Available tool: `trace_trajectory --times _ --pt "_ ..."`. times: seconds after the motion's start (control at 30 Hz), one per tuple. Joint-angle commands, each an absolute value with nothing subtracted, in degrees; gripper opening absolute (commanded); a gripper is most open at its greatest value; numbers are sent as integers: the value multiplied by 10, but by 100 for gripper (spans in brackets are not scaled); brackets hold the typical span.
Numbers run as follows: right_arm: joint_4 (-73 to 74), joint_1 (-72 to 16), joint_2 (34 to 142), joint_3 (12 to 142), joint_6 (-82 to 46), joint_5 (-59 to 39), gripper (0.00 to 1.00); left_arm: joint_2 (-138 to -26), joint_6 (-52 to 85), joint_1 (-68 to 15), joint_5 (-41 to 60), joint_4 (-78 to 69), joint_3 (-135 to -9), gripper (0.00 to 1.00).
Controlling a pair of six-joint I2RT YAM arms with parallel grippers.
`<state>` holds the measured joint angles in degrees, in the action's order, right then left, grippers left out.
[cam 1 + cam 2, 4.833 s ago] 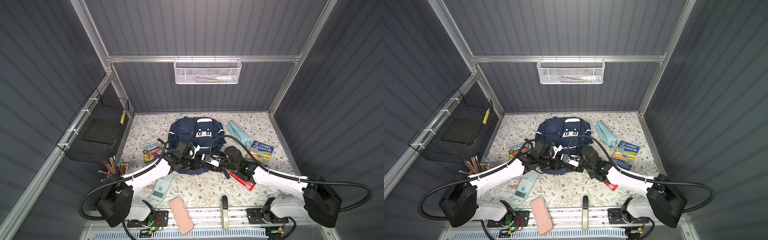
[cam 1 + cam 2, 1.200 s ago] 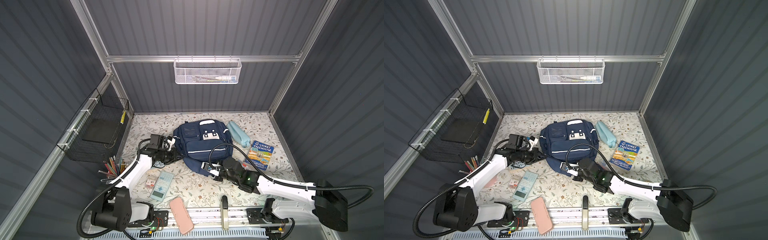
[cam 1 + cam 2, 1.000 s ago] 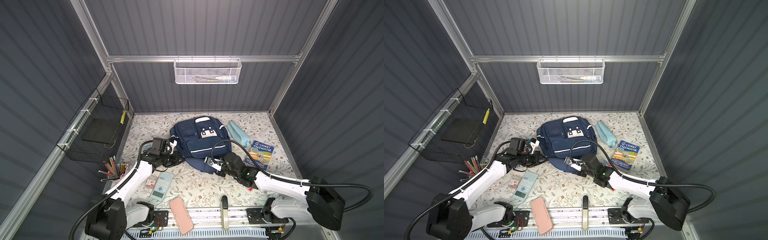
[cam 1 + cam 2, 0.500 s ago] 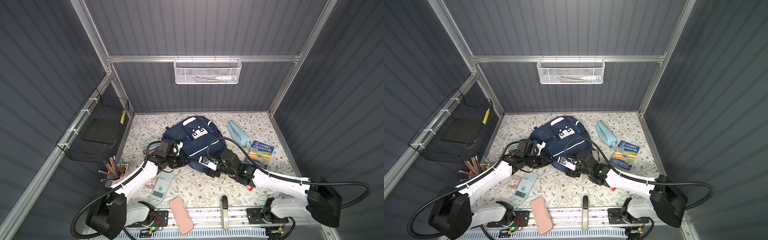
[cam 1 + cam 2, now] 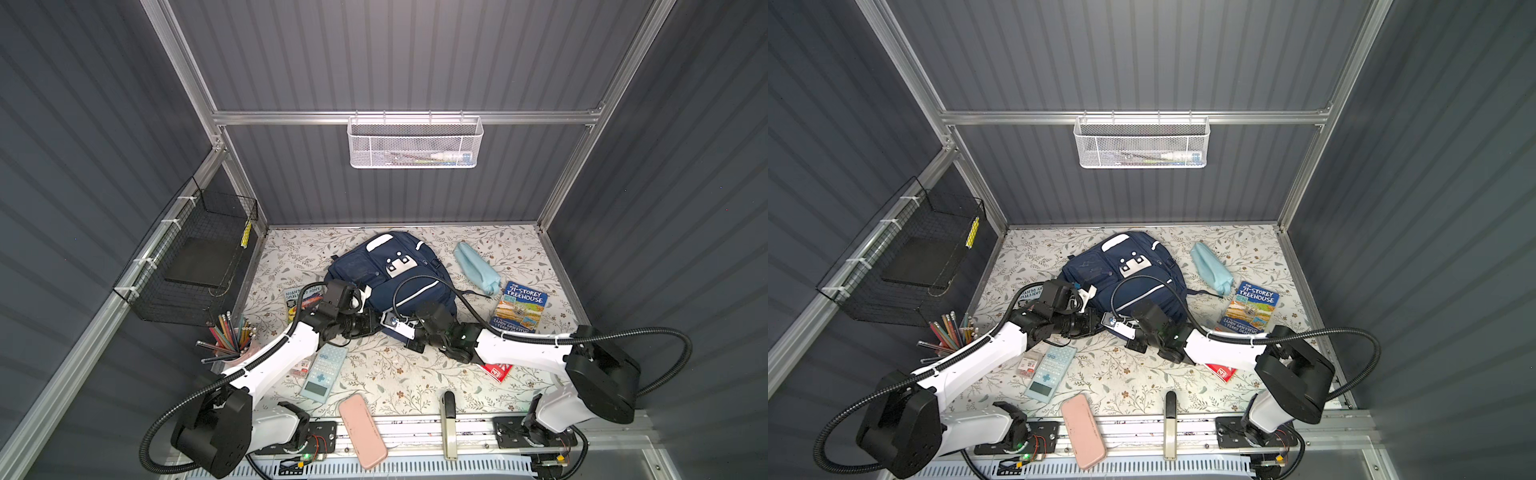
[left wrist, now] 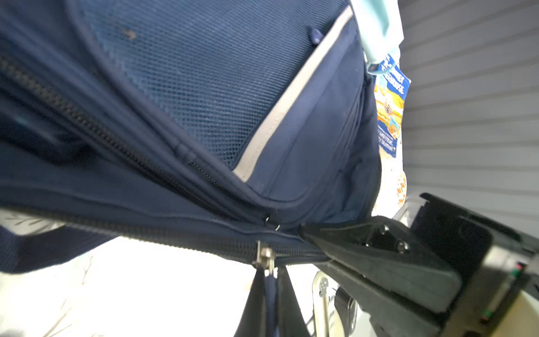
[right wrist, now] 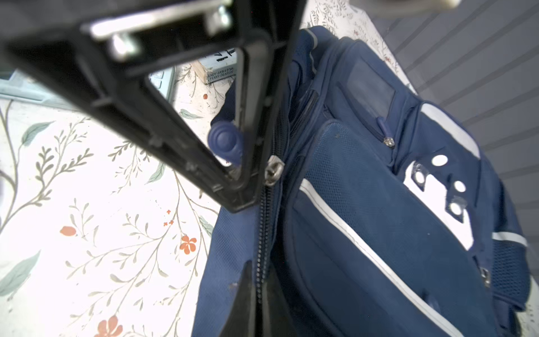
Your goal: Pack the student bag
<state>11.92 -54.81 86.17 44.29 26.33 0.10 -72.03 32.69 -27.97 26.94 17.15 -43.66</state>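
Left pincer (image 6: 269, 287) pinches the zipper pull (image 7: 224, 143), right pincer (image 7: 259, 280) clamps the bag (image 7: 379, 233) beside it: draw straight along the teeth, fabric taut.

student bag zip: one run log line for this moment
left hand: shut on zipper pull | right hand: shut on student bag edge by the zipper | zipper: partly open

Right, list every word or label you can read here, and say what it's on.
"THE 91-STOREY TREEHOUSE": cover of the book right of the backpack.
"ANDY GRIFFITHS", "TERRY DENTON": edge of the other book, right wrist view.
Too small or blurred: that book's title, the calculator keys, the red booklet.
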Motion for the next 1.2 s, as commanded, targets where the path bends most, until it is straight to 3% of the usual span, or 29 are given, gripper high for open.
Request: trace_trajectory --times 0.0,0.23,0.47,0.67,0.73,0.83,0.93,1.17 --pt "104 -546 822 417 284 16 0 -725 300 -211 199 177 -440 0" --pt "82 -546 798 391 286 5 0 -736 279 -141 168 194 -463 0" --pt "87 -546 765 383 260 16 0 -762 266 -140 164 211 -506 0" --pt "47 -546 760 421 272 28 0 -761 240 -139 77 254 -524 0" --pt "35 -546 772 438 273 21 0 -755 237 -140 119 229 -516 0" --pt "24 -547 803 470 254 -6 0 -754 256 -158 273 119 -472 3" --pt "29 -548 828 487 238 -8 0 -769 233 -216 261 123 -468 6" --pt "51 -555 830 486 217 -22 0 -786 256 -228 273 69 -412 23"
